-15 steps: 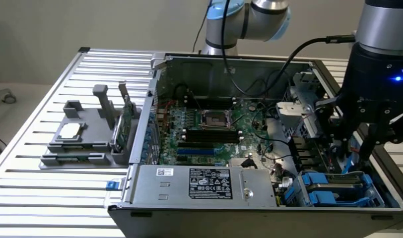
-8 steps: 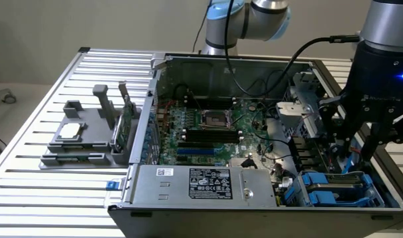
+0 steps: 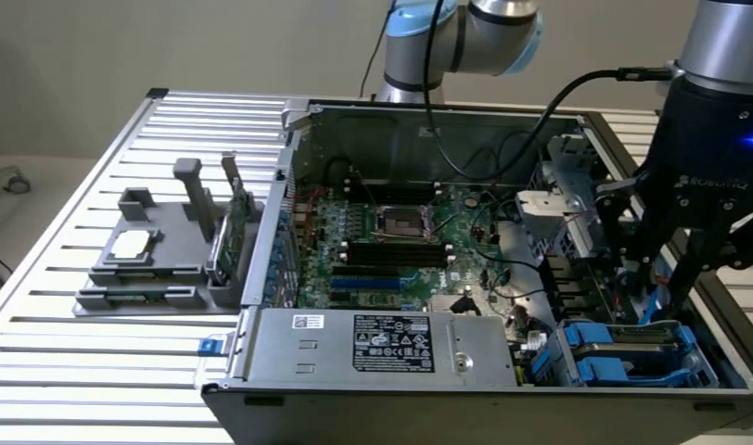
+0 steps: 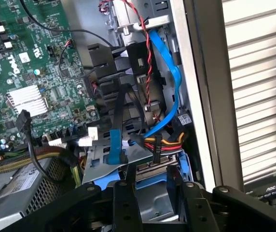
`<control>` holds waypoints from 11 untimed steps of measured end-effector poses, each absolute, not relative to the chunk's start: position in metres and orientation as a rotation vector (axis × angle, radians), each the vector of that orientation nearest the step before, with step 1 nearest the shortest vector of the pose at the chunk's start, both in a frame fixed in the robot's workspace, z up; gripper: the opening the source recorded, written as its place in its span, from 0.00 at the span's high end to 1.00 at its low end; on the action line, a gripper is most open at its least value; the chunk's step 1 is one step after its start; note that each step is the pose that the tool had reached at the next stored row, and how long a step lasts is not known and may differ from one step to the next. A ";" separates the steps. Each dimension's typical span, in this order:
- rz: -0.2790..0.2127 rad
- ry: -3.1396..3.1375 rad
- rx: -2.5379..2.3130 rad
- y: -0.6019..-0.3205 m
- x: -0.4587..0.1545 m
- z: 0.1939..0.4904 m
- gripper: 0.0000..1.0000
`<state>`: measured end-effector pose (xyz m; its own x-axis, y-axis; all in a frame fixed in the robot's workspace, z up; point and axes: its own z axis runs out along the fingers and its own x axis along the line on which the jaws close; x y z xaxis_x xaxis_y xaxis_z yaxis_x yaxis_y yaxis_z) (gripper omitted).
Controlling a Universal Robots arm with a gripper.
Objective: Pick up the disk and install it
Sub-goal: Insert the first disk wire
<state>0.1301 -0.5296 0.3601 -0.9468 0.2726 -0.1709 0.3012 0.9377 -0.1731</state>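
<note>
Tool (image 3: 658,295) is down inside open grey sheet-metal computer case (image 3: 427,109), at the case's 4 o'clock corner in exterior view. Black fingers (image 4: 124,198) stand behind flat silver-grey metal disk in bright blue plastic carrier frame (image 4: 155,182), over the cables. Pads look clear of the frame, so it reads as not clenched on the disk. Disk is at the cage mouth; cannot tell if it is seated.

Just beyond it hang red-yellow-black power lead (image 4: 164,144) and flat blue data cable (image 4: 174,82). Cage also holds blue plastic carriers (image 3: 612,350), at 5 o'clock of case.

Also in the case: green motherboard (image 3: 376,232) at centre, grey metal power-supply box (image 3: 302,357) at 6 o'clock.

Outside, at 9 o'clock on slatted aluminium bench (image 3: 55,357), grey plastic fixture (image 3: 166,278) holds small silver square chip (image 3: 132,243) flat in a pocket. Thin green circuit card (image 3: 238,232) stands upright in its slot. Both are well apart from the tool.
</note>
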 end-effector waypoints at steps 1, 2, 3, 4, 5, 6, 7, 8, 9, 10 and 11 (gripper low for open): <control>-0.301 2.953 0.439 -0.529 0.131 0.360 0.61; -0.305 2.956 0.439 -0.528 0.132 0.359 0.61; -0.309 2.959 0.439 -0.527 0.133 0.359 0.61; -0.315 2.963 0.439 -0.526 0.134 0.358 0.61; -0.321 2.965 0.439 -0.526 0.134 0.358 0.61; -0.328 2.967 0.439 -0.526 0.135 0.357 0.61; -0.335 2.968 0.439 -0.525 0.136 0.357 0.61; -0.343 2.970 0.439 -0.525 0.137 0.357 0.61; -0.351 2.971 0.438 -0.524 0.138 0.357 0.61; -0.359 2.972 0.438 -0.524 0.139 0.356 0.61; -0.365 2.974 0.439 -0.524 0.140 0.356 0.61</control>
